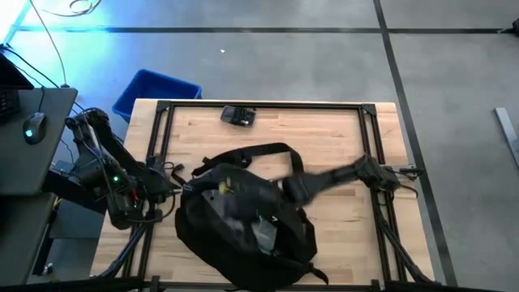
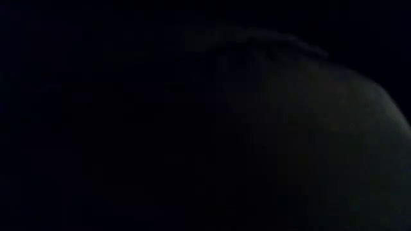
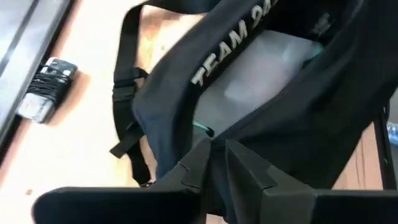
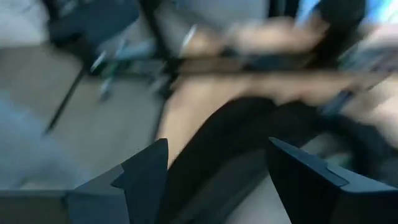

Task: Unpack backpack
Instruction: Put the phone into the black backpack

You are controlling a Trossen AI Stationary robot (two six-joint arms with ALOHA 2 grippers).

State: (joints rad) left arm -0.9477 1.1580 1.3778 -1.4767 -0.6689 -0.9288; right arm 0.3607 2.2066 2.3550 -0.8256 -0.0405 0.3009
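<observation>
The black backpack (image 1: 243,215) lies on the wooden table near its front edge, its opening gaping upward. The white "TEAM" lettering (image 3: 227,53) runs along its side. A pale plastic-wrapped item (image 3: 261,74) shows inside. A long strap (image 1: 268,150) loops toward the far side. My left gripper (image 1: 172,193) is at the backpack's left end, nearly shut on its fabric (image 3: 217,152). My right gripper (image 1: 290,188) hovers open and blurred over the backpack's middle. Black fabric shows between its spread fingers (image 4: 217,162); I cannot tell whether they touch it. My left gripper pinches the black rim of the backpack's opening (image 3: 217,132) between its two fingers, at the backpack's left end. The fingers slant down from the table's left side. The backpack's body rests on the table.
A small black device wrapped in its cord (image 1: 238,116) lies near the table's far edge. A blue bin (image 1: 154,89) stands on the floor beyond the far left corner. The black frame rails (image 1: 381,203) run along the table's sides. The low view is dark.
</observation>
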